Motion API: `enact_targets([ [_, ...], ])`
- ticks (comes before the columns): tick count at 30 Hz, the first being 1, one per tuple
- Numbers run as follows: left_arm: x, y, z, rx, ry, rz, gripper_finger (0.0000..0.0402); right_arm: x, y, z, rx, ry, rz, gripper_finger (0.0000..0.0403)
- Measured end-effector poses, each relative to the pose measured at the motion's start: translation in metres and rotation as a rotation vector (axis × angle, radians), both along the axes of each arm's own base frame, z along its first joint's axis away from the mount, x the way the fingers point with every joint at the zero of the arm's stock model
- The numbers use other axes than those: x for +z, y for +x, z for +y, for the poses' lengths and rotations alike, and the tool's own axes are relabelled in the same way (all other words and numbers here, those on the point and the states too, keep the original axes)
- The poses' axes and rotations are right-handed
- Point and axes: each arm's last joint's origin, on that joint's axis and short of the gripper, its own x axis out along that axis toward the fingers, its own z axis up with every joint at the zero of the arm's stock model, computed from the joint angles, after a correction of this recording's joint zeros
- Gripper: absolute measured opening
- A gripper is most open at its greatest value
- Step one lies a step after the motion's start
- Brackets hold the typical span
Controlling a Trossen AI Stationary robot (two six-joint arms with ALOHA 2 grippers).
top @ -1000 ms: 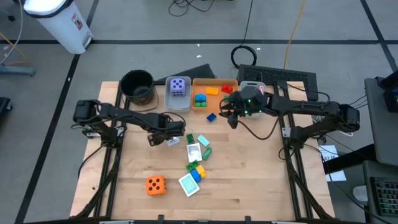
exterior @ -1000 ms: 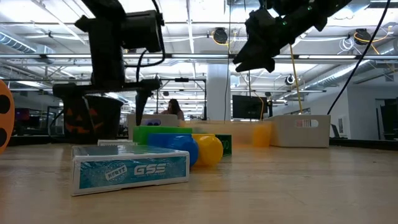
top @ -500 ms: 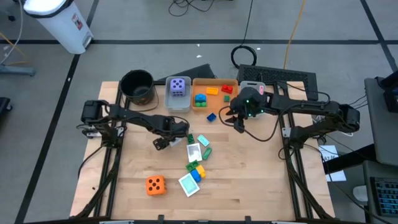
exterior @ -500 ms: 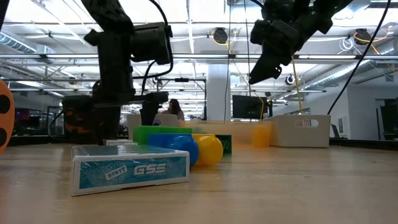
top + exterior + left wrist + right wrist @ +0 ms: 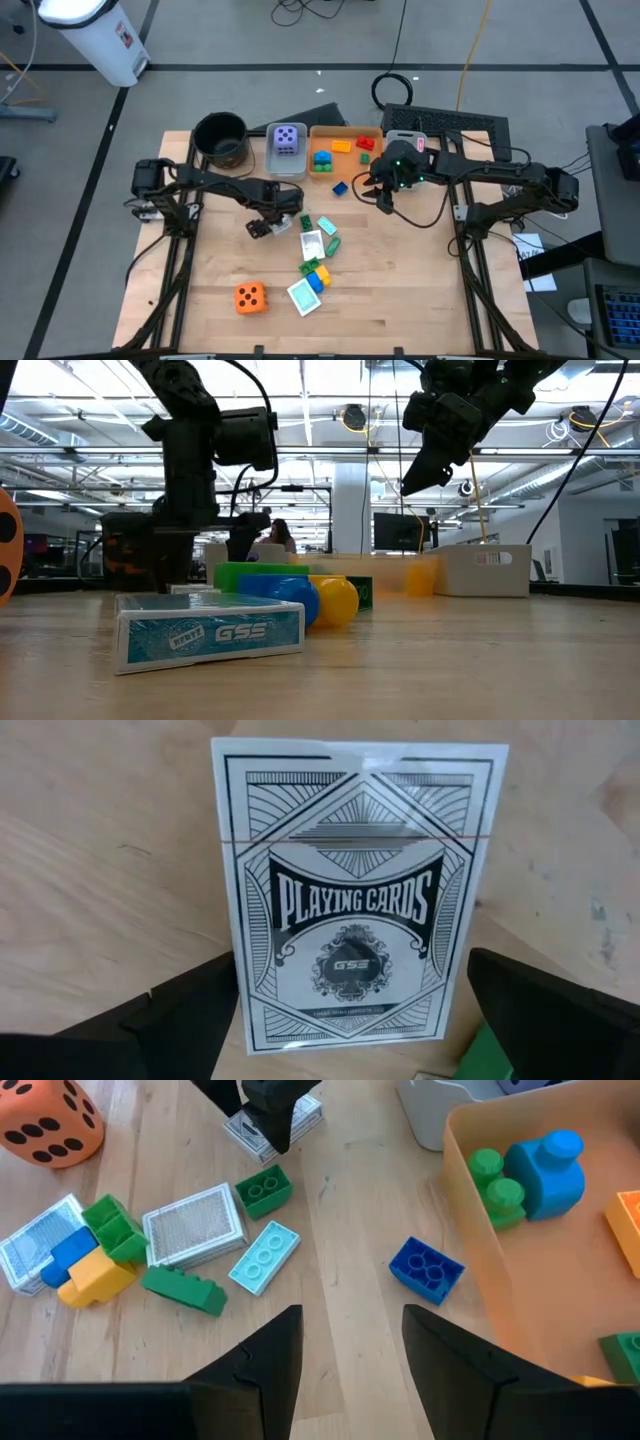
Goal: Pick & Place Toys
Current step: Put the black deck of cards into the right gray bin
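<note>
A white playing-card box lies flat on the wood, and my left gripper points down over it, open, with one finger on each long side of the box. The high view shows this gripper left of the toy cluster of bricks and cards. My right gripper hangs open and tilted down above the table near the orange bin, with nothing between its fingers. A blue brick lies on the table by that bin. An orange die sits near the front. A purple die rests in the grey bin.
A round black pot stands at the far left beside the grey bin. The orange bin holds several bricks. A teal card box lies close to the low camera. Bare wood lies to the right of the cluster and along the front.
My left gripper has sunk toward the white card box and shifted a little toward the table's right, rolling about its wrist, its fingers still apart. My right gripper has sunk and shifted a little as it tipped and rolled, still above the table. No toy has moved.
</note>
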Motion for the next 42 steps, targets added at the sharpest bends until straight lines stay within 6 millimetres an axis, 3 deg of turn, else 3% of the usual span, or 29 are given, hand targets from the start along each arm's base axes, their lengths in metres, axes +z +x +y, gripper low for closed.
enact_targets([
  [11, -0.001, -0.0057, 0.0085, -0.022, -0.051, 0.041, 0.0397, 0.0, 0.0, 0.0, 0.002, -0.003, 0.0, 0.0162],
  [38, -0.0014, -0.0078, 0.0081, -0.035, -0.067, 0.059, 0.0396, 0.0, 0.0, 0.0001, 0.003, -0.003, 0.0, 0.0162],
  [42, -0.0014, -0.0079, 0.0081, -0.035, -0.067, 0.06, 0.0372, 0.0, 0.0, 0.0001, 0.003, -0.002, 0.0, 0.0162],
])
